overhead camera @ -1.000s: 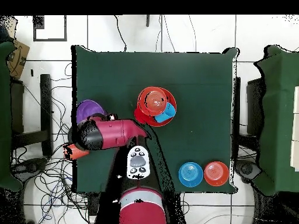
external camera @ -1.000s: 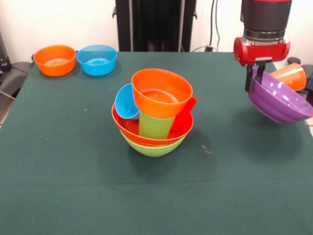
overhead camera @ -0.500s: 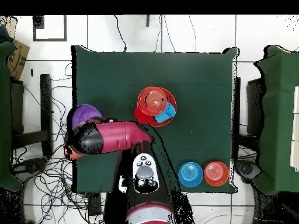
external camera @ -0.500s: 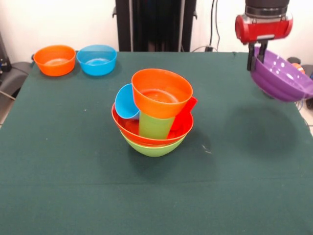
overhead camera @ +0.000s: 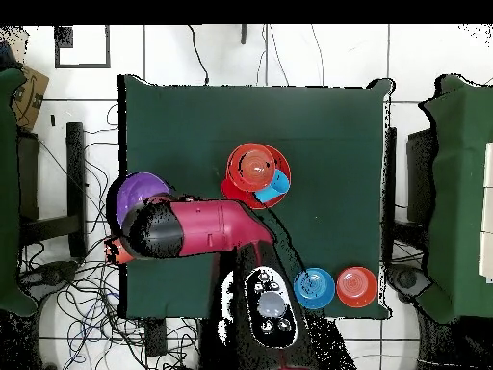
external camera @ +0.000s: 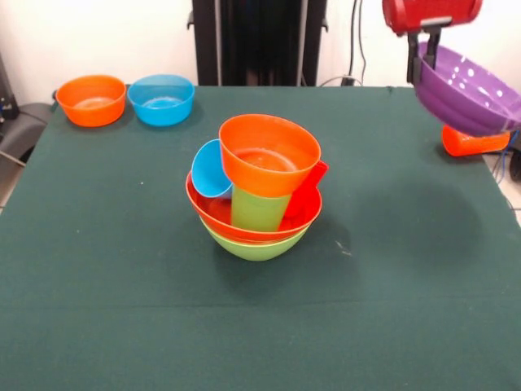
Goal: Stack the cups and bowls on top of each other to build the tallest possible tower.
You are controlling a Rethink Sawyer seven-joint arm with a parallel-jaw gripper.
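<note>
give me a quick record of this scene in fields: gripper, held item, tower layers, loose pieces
gripper: gripper raised at the table's edge, shut on the rim of the purple bowl
held item: purple bowl, tilted, lifted clear of the table
tower: lime green bowl at the base, orange-red bowl nested in it, light blue cup, lime green cup and red cup inside, small orange bowl on top
loose pieces: orange bowl and blue bowl side by side at a table corner; orange cup lying on its side below the purple bowl
</note>
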